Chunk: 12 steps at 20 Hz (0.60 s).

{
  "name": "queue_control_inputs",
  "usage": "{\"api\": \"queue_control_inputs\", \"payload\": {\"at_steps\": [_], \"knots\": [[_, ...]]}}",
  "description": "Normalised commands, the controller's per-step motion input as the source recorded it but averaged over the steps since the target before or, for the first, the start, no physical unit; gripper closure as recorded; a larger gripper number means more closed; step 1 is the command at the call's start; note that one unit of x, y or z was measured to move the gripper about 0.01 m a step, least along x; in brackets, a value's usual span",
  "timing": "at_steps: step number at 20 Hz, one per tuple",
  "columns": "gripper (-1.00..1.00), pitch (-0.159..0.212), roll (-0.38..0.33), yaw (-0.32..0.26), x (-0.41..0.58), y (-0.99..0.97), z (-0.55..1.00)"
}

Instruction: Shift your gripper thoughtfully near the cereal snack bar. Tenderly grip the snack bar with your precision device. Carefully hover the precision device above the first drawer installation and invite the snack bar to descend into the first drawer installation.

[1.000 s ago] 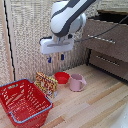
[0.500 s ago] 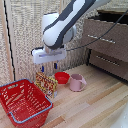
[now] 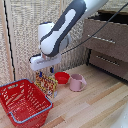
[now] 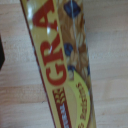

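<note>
hovering at left centre, the white boxy hand point(image 3: 42, 73) sits directly over the upright yellow-orange cereal snack bar point(image 3: 47, 84) on the wooden desk point(image 3: 95, 105), long axis near vertical; gripper open.

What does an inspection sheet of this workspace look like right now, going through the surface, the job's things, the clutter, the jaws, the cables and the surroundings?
Surface: light wooden floor, bare in the foreground.
Job's things: cereal snack bar stands upright beside the red basket; the wrist view shows its yellow wrapper with red lettering. First drawer installation, the taller one with a silver bar handle, looks slightly open at the top.
Clutter: red basket, red bowl, pink cup.
Jaws: gripper hangs directly over the snack bar; the jaws are open and do not grip it.
Cables: dark cable runs from the arm toward the drawers.
Surroundings: pale panelled wall; shorter lower drawer.
</note>
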Motion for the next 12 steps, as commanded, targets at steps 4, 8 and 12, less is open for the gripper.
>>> {"api": "queue_control_inputs", "payload": {"at_steps": [4,8,12], "knots": [[-1.00,0.000,-0.084,0.161,0.143,0.03,-0.28],[-1.00,0.001,-0.053,0.111,0.099,0.00,-0.24],[1.00,0.010,-0.017,0.014,0.017,0.03,-0.06]]}}
